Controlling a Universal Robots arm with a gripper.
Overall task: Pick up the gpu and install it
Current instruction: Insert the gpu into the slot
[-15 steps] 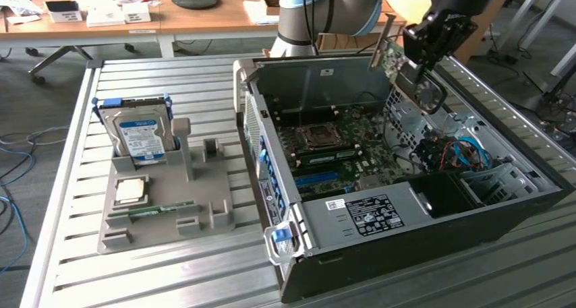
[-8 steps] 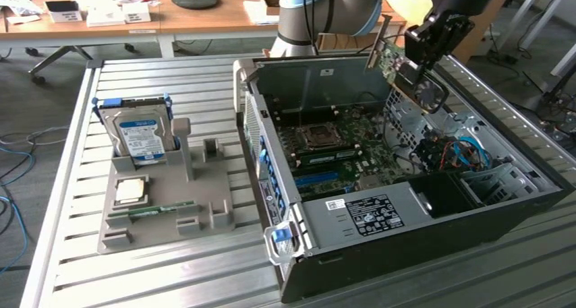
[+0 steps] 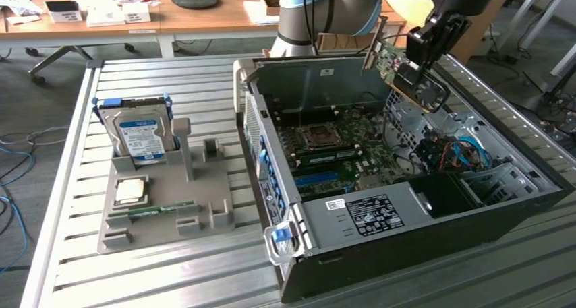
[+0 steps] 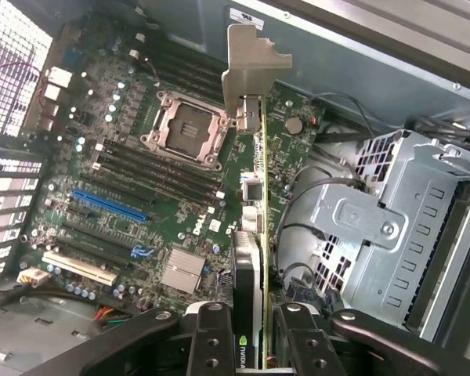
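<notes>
Black gripper [image 4: 254, 345] clamps green gpu card [image 4: 251, 251] edge-on above green motherboard [image 4: 194, 229]; card looks crosswise to long blue slot [image 4: 110, 205], so best square it up and keep it level.

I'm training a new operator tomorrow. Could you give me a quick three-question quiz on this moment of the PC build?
1. Fill in: on the exterior view's left, the hard drive stands upright in a grey ___.
2. What does the claw grip? A) the hard drive B) the gpu C) nothing
3. True or false: the gpu is already seated in a motherboard slot.

Key:
1. holder
2. B
3. False; it hangs above the open case, held clear of the board.
</notes>
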